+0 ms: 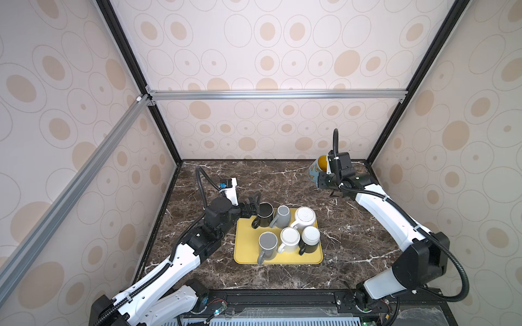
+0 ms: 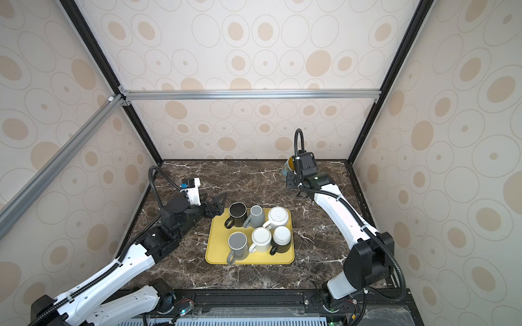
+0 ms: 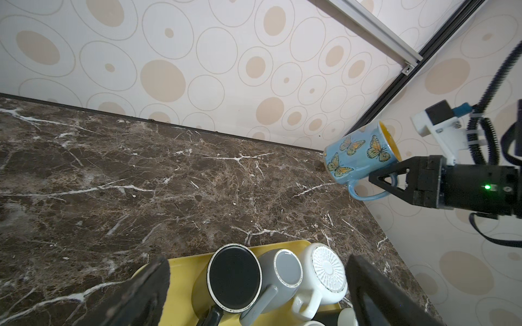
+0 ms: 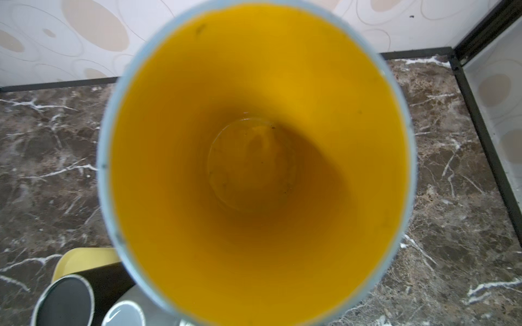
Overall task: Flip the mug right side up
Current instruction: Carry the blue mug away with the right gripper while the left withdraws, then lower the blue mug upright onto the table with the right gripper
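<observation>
Left wrist view shows right gripper clamped on the tilted mug, apparently by its rim, mouth toward it; left gripper, fingers apart, is nearer.

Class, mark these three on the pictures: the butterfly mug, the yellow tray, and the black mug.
butterfly mug (image 3: 358,155), left wrist view, on its blue side wall.
yellow tray (image 1: 285,259), a top view, on its bare near floor.
black mug (image 1: 265,211), a top view, on its dark round top.
</observation>
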You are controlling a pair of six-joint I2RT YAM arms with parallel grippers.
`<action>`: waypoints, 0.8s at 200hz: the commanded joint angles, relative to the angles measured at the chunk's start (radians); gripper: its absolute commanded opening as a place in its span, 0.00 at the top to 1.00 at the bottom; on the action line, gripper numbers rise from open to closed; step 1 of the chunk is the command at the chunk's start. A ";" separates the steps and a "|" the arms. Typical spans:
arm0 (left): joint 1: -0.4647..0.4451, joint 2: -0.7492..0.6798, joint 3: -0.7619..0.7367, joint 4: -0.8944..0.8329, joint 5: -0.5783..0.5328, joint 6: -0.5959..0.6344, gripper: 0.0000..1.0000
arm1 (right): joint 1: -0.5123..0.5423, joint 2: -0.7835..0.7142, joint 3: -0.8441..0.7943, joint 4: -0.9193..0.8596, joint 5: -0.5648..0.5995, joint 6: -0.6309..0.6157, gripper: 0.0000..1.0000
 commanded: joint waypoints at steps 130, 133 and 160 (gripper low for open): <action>0.005 0.067 -0.014 0.073 0.005 0.028 0.03 | -0.095 0.335 0.180 0.142 0.161 -0.087 1.00; 0.005 0.068 -0.015 0.073 0.006 0.029 0.03 | -0.095 0.335 0.180 0.140 0.164 -0.090 1.00; 0.004 0.072 -0.018 0.079 0.008 0.032 0.03 | -0.101 0.302 0.133 0.145 0.172 -0.127 1.00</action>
